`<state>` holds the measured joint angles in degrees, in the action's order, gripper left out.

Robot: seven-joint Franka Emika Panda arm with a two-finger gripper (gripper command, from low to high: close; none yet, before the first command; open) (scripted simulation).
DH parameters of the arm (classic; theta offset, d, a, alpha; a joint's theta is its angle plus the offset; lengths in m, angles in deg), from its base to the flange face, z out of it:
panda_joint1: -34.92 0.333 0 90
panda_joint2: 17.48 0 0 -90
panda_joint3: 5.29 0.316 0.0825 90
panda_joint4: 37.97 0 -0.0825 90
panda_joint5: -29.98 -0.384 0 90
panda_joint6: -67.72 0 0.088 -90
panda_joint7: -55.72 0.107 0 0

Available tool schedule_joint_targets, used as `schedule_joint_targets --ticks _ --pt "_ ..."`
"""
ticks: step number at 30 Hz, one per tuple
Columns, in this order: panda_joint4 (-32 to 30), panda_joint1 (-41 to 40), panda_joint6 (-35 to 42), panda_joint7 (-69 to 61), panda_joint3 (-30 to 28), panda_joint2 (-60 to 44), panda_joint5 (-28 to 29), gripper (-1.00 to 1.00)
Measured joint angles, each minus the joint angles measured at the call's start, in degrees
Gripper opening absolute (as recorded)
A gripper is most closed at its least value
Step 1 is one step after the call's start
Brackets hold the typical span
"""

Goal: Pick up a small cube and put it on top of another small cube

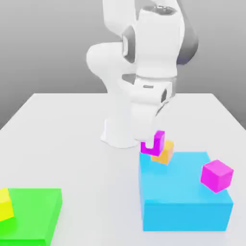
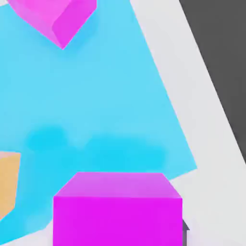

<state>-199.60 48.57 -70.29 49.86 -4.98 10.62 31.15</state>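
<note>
My gripper [image 1: 153,142] hangs under the white arm, shut on the small magenta cube [image 1: 159,137], and one finger covers part of it. The held cube [image 2: 117,209] sits close in the hand view, over the edge of the big blue block [image 2: 105,96]. The small orange-yellow cube [image 1: 165,154] rests on the blue block's far corner on the exterior view's left, just beside and slightly below the held cube. The orange-yellow cube [image 2: 6,185] also shows partly in the hand view.
A larger, lighter magenta cube [image 1: 217,175] sits on the blue block [image 1: 182,192] toward the exterior view's right, and shows again [image 2: 53,17] in the hand view. A green block [image 1: 36,211] with a bright yellow cube [image 1: 5,204] lies at the front left. The robot base stands behind.
</note>
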Motion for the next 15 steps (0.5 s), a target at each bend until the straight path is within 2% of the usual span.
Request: schedule_joint_targets --ticks 6,12,13,15 --pt "-6.1 4.3 8.5 6.3 4.2 11.4 -4.7 -1.0" --pt "-10.9 5.2 -3.3 6.6 5.6 3.2 -6.3 -1.0" --pt "-11.5 5.2 -5.1 6.7 5.6 1.8 -6.3 1.0" --pt "-11.4 5.2 -5.1 6.7 5.6 1.8 -6.3 1.0"
